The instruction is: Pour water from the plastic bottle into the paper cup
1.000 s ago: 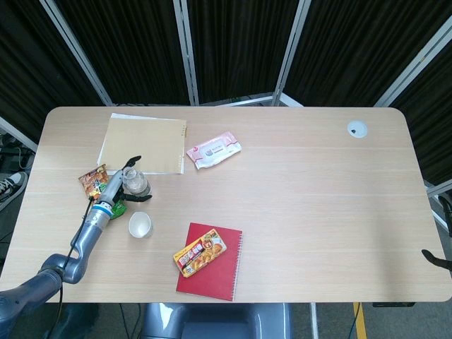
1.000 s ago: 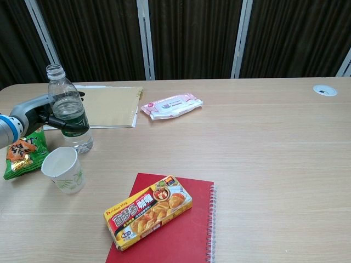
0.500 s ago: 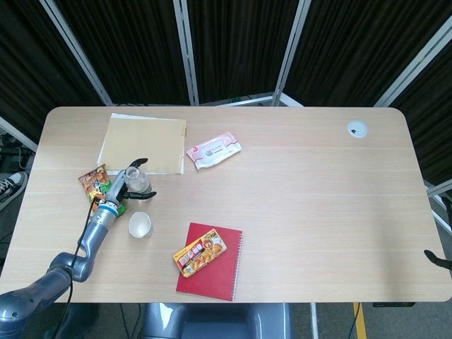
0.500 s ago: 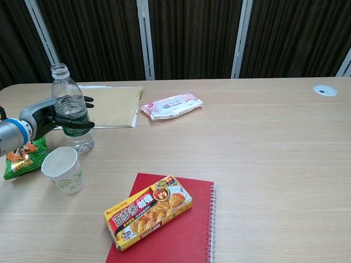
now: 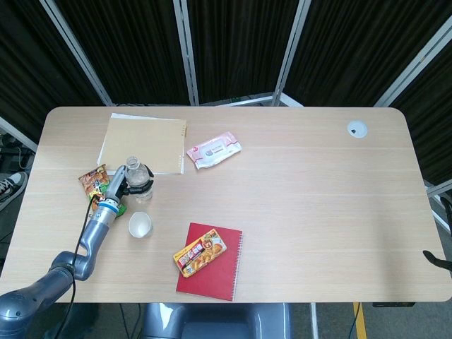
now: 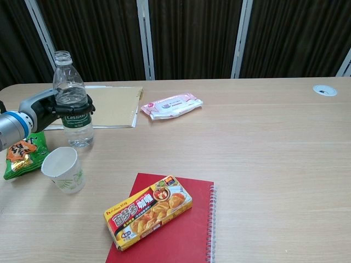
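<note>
A clear plastic bottle (image 6: 72, 101) with no cap stands upright near the table's left side, also seen from above as the bottle (image 5: 138, 176). My left hand (image 6: 48, 109) grips it around the label, fingers wrapped round its middle; the same left hand (image 5: 120, 184) shows from above. A white paper cup (image 6: 63, 170) stands open-mouthed just in front of the bottle, apart from it, and the cup (image 5: 140, 224) looks empty from above. My right hand shows only from above, at the far right edge.
A snack bag (image 6: 22, 155) lies left of the cup, under my forearm. A tan folder (image 5: 143, 143) and a pink wipes pack (image 5: 213, 150) lie behind. A curry box (image 6: 148, 211) sits on a red notebook (image 6: 178, 233) at the front.
My left hand has closed its fingers round the bottle, which was loosely flanked before. The bottle now stands straighter and slightly higher in the chest view. The cup has not moved.
</note>
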